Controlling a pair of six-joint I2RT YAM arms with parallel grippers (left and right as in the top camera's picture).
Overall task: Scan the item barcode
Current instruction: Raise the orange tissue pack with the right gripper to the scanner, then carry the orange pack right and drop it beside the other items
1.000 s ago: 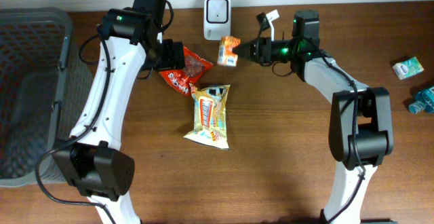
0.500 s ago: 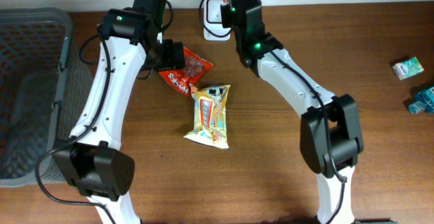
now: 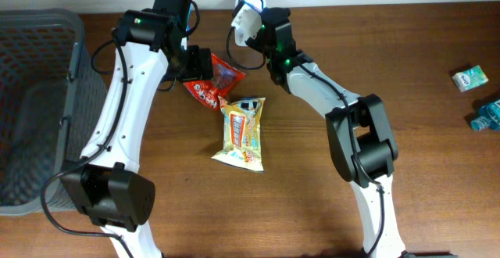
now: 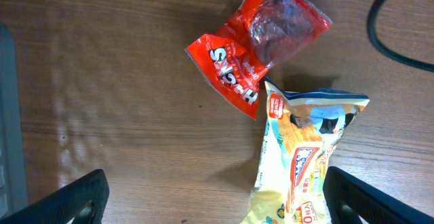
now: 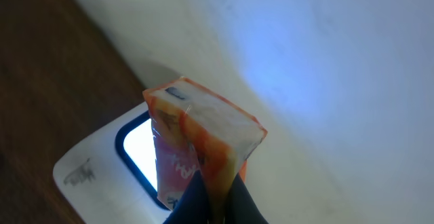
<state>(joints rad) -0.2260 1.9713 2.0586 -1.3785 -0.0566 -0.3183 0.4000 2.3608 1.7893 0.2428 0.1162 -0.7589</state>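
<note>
My right gripper point(image 3: 255, 28) is shut on a small orange snack packet point(image 5: 196, 139), pinched by its lower edge between the dark fingertips point(image 5: 234, 200). The packet hangs upright right in front of the white barcode scanner point(image 5: 102, 166), whose window glows. From overhead the packet point(image 3: 244, 25) is hidden beneath the gripper's white camera housing, which covers part of the scanner point(image 3: 250, 1). My left gripper point(image 3: 200, 64) hangs open over the table with nothing between its fingers point(image 4: 85, 195). A red snack bag point(image 4: 258, 44) and a yellow snack bag point(image 4: 305, 163) lie beneath it.
A grey mesh basket point(image 3: 39, 94) stands at the left edge. A green pack point(image 3: 469, 78) and a blue item point(image 3: 488, 116) lie at the far right. A black cable point(image 4: 400, 37) runs near the red bag point(image 3: 212, 86). The yellow bag point(image 3: 242, 133) lies mid-table.
My right arm has swung left and round with the orange packet, from beside the scanner to directly in front of its window. The left arm has not moved.
</note>
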